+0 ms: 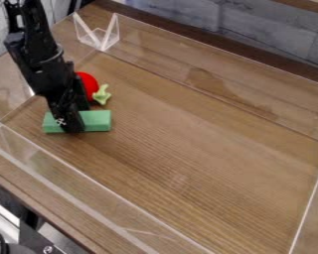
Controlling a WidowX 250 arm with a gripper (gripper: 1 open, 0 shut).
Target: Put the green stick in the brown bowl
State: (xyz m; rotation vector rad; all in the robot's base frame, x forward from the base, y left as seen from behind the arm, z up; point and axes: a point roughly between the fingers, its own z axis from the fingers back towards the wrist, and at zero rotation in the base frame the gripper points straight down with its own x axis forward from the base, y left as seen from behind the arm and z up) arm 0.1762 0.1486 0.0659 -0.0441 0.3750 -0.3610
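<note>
On the left, the black robot arm [36, 55] reached down from the top corner. Its gripper [71, 126] was low, right on the green stick [95, 122]. The stick lay flat on the wooden table [202, 149], near the left side. The gripper covered the middle-left part of the stick, with green showing on both sides of it. I could not tell if the pincer was pressed on the stick or a little apart, because the black parts hid that spot.

Just behind the arm was a red thing [86, 82]. It was round, but the arm hid most of it, so I could not say what it was. Next to it sat a small light green thing [104, 95]. A clear plastic wall [189, 50] ran around the table.

I saw no brown bowl anywhere in the picture. It may have been hidden or out of view.

I think the step in hand was the grab. The stick was not lifted yet. The next move called for a tight hold on the stick, then a straight lift up so it did not slip. After that the arm would need to find the bowl and carry the stick over it.
</note>
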